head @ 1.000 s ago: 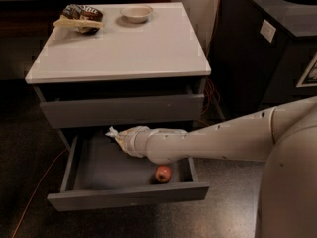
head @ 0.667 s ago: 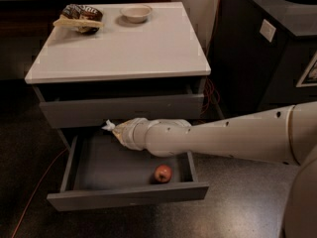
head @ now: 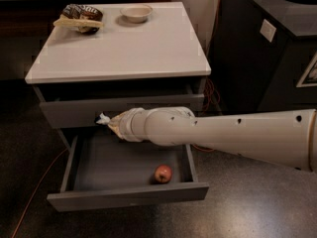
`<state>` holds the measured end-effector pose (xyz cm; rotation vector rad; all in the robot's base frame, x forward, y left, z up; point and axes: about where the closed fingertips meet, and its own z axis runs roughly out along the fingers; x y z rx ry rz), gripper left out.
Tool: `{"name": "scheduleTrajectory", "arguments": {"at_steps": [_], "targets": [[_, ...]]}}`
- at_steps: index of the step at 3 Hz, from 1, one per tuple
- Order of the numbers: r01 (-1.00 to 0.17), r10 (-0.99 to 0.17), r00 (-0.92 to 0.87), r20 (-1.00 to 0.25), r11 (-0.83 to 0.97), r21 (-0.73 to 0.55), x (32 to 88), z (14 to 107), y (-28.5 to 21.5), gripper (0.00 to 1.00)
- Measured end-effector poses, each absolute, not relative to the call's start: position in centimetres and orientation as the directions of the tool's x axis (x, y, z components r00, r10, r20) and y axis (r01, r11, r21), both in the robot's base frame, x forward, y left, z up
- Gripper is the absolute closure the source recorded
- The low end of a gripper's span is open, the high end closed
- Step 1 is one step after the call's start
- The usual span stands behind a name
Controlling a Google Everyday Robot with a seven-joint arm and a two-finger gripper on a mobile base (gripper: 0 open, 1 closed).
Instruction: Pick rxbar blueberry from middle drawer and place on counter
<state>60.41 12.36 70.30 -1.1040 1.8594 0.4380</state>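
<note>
**A:** rxbar blueberry located?

**B:** Not resolved. A small white bit is seen at the tip of the gripper [head: 103, 119]. Bar or gripper part cannot be told.

**A:** Drawer?

**B:** Middle drawer [head: 114, 168] is pulled out. A red apple [head: 162, 173] is seen on its floor, near the front right corner.

**A:** Any text?

**B:** None can be read. Print on the brown-and-white snack bag [head: 79, 19] and the white label [head: 268, 29] on the black cabinet [head: 247, 73] is illegible. Bag and a pale bowl [head: 136, 13] are set at the back of the counter [head: 124, 51].

**A:** Arm pose?

**B:** Arm [head: 223, 133] is stretched roughly level from the right, across the drawer's back. Gripper is held at the back left, by the lower edge of the drawer front [head: 69, 114] above. It is closed.
</note>
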Motion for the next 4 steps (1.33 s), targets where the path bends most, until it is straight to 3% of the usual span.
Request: {"name": "scheduleTrajectory", "arguments": {"at_steps": [1, 4], "targets": [[-0.838, -0.505, -0.187, -0.843, 0.530, -0.132, 59.9, 70.7, 12.8, 1.00], [-0.826, -0.558, 0.006, -0.830, 0.465, -0.318, 58.5, 83.8, 12.4, 1.00]]}}
